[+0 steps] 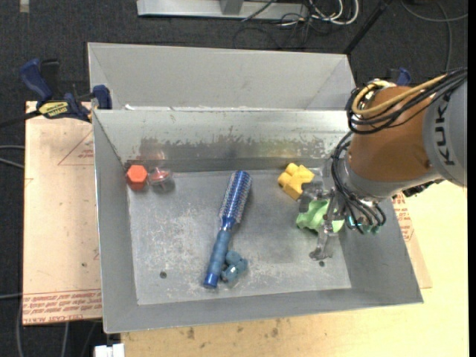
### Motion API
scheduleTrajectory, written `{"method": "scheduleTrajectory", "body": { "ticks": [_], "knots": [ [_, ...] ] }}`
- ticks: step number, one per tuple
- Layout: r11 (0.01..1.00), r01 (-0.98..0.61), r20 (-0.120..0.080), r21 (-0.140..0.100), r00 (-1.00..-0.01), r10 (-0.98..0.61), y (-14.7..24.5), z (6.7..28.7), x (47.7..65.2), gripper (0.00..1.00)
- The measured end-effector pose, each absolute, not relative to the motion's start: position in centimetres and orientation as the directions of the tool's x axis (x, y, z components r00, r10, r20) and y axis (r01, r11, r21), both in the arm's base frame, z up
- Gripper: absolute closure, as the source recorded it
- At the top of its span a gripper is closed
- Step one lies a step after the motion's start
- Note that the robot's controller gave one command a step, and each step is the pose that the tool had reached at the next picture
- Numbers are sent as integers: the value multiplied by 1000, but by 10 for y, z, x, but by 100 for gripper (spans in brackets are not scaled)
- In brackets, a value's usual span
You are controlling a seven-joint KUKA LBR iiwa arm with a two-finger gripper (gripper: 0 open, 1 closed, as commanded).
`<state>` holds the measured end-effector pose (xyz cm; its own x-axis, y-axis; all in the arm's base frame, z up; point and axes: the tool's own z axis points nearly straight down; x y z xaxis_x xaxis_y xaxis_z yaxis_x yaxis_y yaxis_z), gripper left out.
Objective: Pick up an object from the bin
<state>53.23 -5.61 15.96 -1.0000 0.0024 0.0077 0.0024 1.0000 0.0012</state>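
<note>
The hand [324, 238] hangs low at the right end of the bin [223, 76], close to the sloping right wall, over a green lumpy thing [311, 216] on the floor there; whether the hand is spread or pressed together I cannot tell. A yellow block [294, 178] lies just beside the green thing, toward the back wall. Bare, scuffed grey metal lies open between the hand and a blue hairbrush [229, 225] lying slantwise mid-floor, with a small blue-grey piece [235, 268] touching its handle end. An orange block [137, 176] sits in the far left back corner, well apart. Dark carpet [52, 21] lies behind the bin.
</note>
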Motion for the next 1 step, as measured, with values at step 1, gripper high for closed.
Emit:
{"method": "scheduleTrajectory", "body": {
  "ticks": [1],
  "knots": [
    [992,127,3,1,-992,127,-116,73,551,0]
  ]
}}
